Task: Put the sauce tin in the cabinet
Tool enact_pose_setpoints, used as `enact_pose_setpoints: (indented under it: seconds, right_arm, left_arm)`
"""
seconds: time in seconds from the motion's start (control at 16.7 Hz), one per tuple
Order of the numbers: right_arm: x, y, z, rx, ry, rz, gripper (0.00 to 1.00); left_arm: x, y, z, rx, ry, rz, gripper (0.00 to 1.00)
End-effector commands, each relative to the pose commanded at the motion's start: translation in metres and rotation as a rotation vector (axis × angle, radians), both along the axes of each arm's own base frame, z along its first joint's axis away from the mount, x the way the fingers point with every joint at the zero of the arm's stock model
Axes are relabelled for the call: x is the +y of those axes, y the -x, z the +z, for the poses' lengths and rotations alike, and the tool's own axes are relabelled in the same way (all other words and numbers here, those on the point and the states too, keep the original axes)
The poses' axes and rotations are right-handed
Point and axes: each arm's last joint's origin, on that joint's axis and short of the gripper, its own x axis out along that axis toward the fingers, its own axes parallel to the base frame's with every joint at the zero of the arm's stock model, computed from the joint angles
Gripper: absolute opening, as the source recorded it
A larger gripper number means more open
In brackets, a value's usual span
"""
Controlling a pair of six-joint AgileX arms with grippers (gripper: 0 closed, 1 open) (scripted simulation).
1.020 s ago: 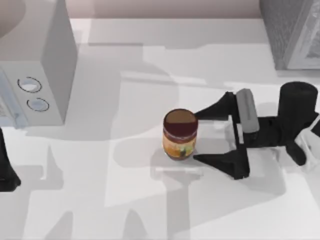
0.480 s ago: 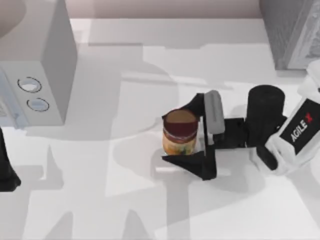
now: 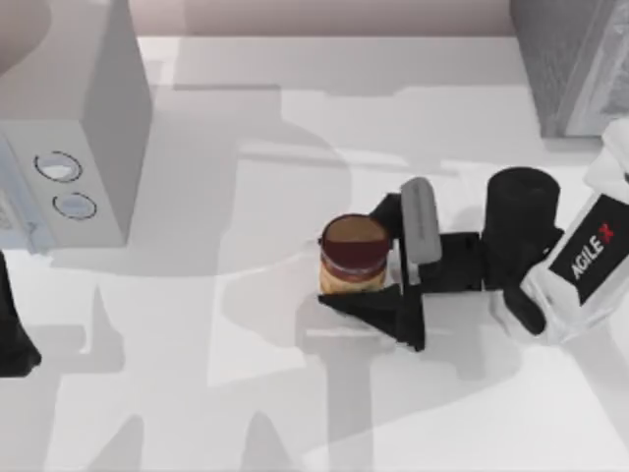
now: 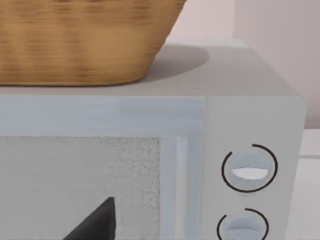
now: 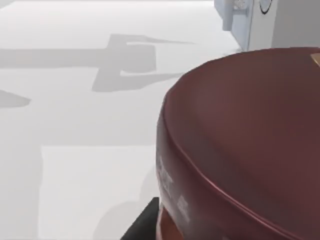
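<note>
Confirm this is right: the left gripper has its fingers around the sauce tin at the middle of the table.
Wrong arm. The top view shows the right gripper with its fingers around the sauce tin mid-table; the left arm sits parked at the table's left edge.

Likely a kitchen, dialled microwave (image 4: 150,165), wicker basket (image 4: 85,40), white counter (image 3: 197,393)

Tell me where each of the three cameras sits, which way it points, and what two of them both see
Top view: above the table, looking down; the right tool brackets the sauce tin, the left arm is parked at the left edge.
Left wrist view: on the left arm, facing the dial box front, basket on top; a dark finger shows.
Right wrist view: on the right arm, right at the tin's maroon top; a finger shows.
Shared: tin and dial box.
</note>
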Motion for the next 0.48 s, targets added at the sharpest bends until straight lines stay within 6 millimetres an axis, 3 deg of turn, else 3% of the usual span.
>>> enact_pose_setpoints:
  seconds: [0.42, 0.48]
  right_arm:
    - [0.0, 0.0, 0.0, 0.0, 0.0, 0.0, 0.02]
    - [0.0, 0.0, 0.0, 0.0, 0.0, 0.0, 0.0]
  left_arm:
    - [0.0, 0.0, 0.0, 0.0, 0.0, 0.0, 1.0]
    - [0.0, 0.0, 0.0, 0.0, 0.0, 0.0, 1.0]
